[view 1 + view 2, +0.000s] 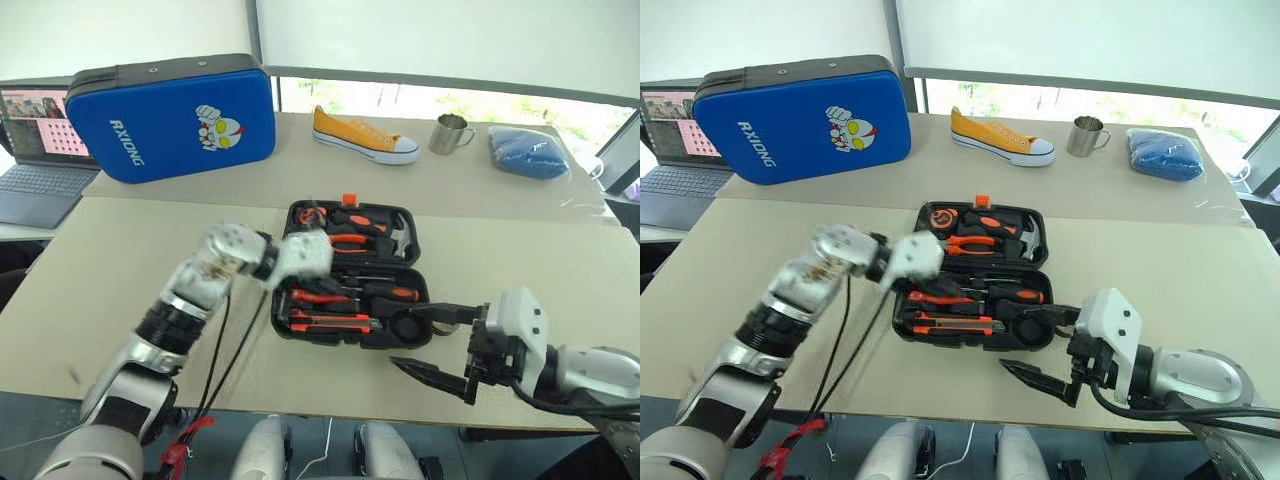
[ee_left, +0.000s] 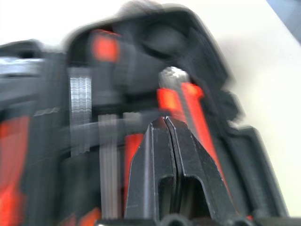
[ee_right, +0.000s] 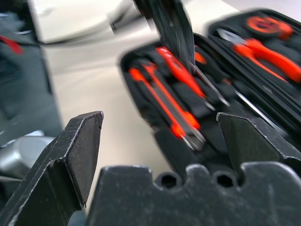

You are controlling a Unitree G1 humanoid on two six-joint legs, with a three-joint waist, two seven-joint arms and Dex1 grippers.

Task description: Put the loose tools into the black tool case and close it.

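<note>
The right gripper point(image 1: 432, 345) is nearest to the robot. Its 2 black fingers stand wide apart with nothing between them, just beside the near right corner of the black tool case point(image 1: 350, 275).

The case lies open on the worktop point(image 1: 120, 270). The near half holds the screwdrivers point(image 1: 385, 292) and the utility knife point(image 1: 330, 322) in their slots. I cannot make out the tester pen. The tape roll lies loose on the worktop, just right of the near half.

The left gripper point(image 2: 171, 155) is over the left side of the case, above the near half. Its fingers are pressed together and hold nothing.

So the putting-in step is not done yet, I think. What is left is putting in the tape roll, then closing the case. The closing needs 1 gripper to get under an outer edge of 1 half and swing it over the other half, then press it down until the orange latch point(image 1: 349, 199) at the far edge clicks.

Behind the case stand a big blue case point(image 1: 175, 120), a yellow shoe point(image 1: 362, 136) and a metal cup point(image 1: 450, 134).
</note>
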